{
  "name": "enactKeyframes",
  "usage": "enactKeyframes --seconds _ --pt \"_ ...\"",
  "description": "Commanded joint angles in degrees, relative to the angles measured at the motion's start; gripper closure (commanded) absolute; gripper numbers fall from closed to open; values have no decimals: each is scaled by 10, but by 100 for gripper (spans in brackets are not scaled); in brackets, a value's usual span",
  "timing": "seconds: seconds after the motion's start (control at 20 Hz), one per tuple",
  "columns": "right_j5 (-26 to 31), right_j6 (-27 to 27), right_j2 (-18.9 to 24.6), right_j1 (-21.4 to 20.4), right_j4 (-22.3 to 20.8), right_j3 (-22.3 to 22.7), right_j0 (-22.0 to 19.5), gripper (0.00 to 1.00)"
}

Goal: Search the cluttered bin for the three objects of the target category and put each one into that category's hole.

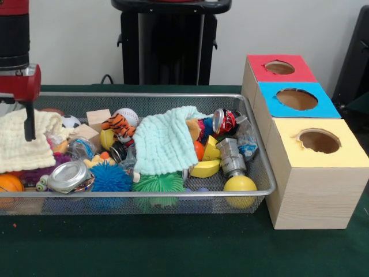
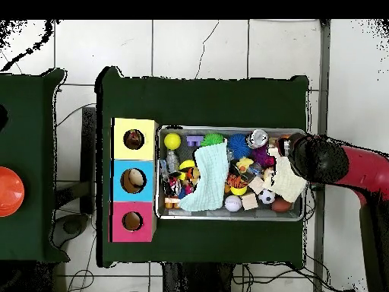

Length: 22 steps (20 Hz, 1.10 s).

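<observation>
Claw (image 1: 27, 130): I see it over the cream cloth (image 1: 23, 144); grip state, cannot tell.
Bin (image 1: 253, 173): clutter lies inside it.

Dark green tabletop (image 1: 173, 248), cloth-like, matte. Behind its far edge, a plain pale wall (image 1: 75, 40), evenly lit, no windows seen. Dark object at the right edge of the front view (image 1: 354, 63), possibly a chair back; hard to tell. From overhead: floor of large pale tiles (image 2: 182, 46) with dark grout lines, thin cables (image 2: 76, 118) trailing off the tabletop's left edge. Second green table (image 2: 30, 152) just left, bearing an orange round object (image 2: 9, 192) at its left edge.
</observation>
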Motion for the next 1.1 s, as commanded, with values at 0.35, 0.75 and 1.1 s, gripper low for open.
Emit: enactKeyframes --seconds 0.35,0.75,1.1 --pt "51 -176 25 70 -81 -6 -16 0" --pt "38 -162 26 78 -96 10 -31 0" --pt "46 -153 17 78 -110 14 -33 0"
